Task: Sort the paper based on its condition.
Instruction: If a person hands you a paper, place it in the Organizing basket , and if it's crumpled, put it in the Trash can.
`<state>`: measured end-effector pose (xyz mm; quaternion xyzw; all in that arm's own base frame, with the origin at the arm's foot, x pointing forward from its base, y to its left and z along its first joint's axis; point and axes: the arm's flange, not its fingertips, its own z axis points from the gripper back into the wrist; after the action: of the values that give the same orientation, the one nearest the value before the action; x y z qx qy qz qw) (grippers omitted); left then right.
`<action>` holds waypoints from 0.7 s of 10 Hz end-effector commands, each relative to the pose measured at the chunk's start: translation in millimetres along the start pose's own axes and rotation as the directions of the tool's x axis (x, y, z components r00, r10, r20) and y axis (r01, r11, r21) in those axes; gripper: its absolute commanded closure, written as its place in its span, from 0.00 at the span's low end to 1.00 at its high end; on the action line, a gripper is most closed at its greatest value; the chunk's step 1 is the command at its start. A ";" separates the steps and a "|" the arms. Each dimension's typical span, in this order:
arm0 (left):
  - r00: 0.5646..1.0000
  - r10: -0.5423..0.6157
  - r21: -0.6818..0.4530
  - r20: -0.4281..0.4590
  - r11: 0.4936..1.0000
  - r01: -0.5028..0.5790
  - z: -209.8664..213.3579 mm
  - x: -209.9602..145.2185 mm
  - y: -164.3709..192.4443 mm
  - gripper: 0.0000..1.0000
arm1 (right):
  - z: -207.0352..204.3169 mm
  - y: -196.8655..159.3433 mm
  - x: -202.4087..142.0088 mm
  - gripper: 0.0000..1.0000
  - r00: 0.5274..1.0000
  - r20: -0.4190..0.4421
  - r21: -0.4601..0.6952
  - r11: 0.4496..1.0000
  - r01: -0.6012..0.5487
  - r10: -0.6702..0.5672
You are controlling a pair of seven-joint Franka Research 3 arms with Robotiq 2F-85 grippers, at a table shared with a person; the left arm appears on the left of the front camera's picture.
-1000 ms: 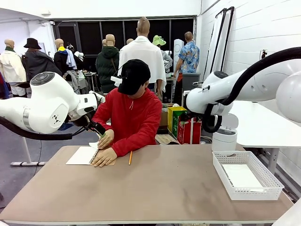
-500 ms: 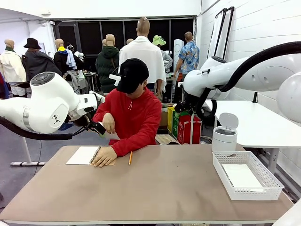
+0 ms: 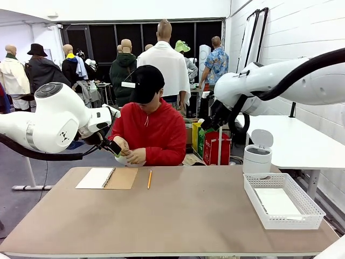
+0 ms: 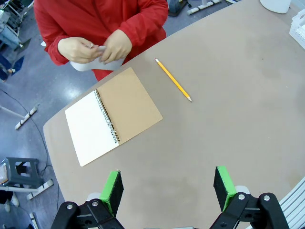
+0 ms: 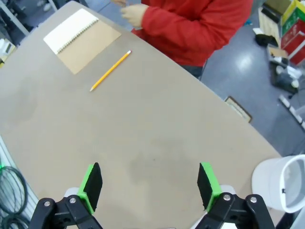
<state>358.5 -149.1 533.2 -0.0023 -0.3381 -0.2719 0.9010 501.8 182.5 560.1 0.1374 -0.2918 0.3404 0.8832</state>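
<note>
Across the table in the front view, the person in a red top holds a white sheet of paper [image 3: 123, 158] in both hands [image 3: 129, 155] just above the far edge of the table [image 3: 183, 216], close beside the left gripper [image 3: 112, 147], which hangs there apart from the sheet; its jaws are wide open. An open spiral notebook [image 3: 106, 178] and a pencil [image 3: 149, 179] lie on the table near the person. A white basket [image 3: 282, 200] at the right end holds another flat white sheet [image 3: 276, 200]. The right gripper [image 3: 209, 122] is raised high, well apart from both sheets. Left wrist view: green pads [image 4: 112, 189] stand wide apart with nothing between them; the held paper [image 4: 85, 65] is far ahead, past the notebook [image 4: 113, 114] and left of the pencil [image 4: 173, 86], off the table edge. Right wrist view: jaws spread wide, green pads [image 5: 92, 185] empty over bare table; the notebook [image 5: 81, 39] and pencil [image 5: 110, 70] lie far ahead, and a hand [image 5: 133, 13] shows at the top edge; the paper itself is not discernible in this view.
</note>
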 end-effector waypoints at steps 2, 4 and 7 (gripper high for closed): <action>1.000 -0.003 -0.001 -0.003 1.000 0.003 -0.5 -1.1 0.0 0.00 | 11.2 12.2 -32.7 0.00 0.997 0.063 0.011 0.998 -0.055 0.054; 1.000 -0.003 -0.001 -0.003 1.000 0.003 -0.5 -1.1 0.0 0.00 | 19.9 20.4 -41.3 0.00 0.994 0.091 0.050 0.996 -0.072 0.067; 1.000 -0.003 -0.001 -0.003 1.000 0.003 -0.5 -1.1 0.0 0.00 | 21.7 21.9 -41.0 0.00 0.992 0.077 0.095 0.990 -0.103 0.096</action>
<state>358.5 -149.1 533.2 -0.0023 -0.3382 -0.2719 0.9010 455.1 175.2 560.8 0.1606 -0.3122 0.3791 0.8562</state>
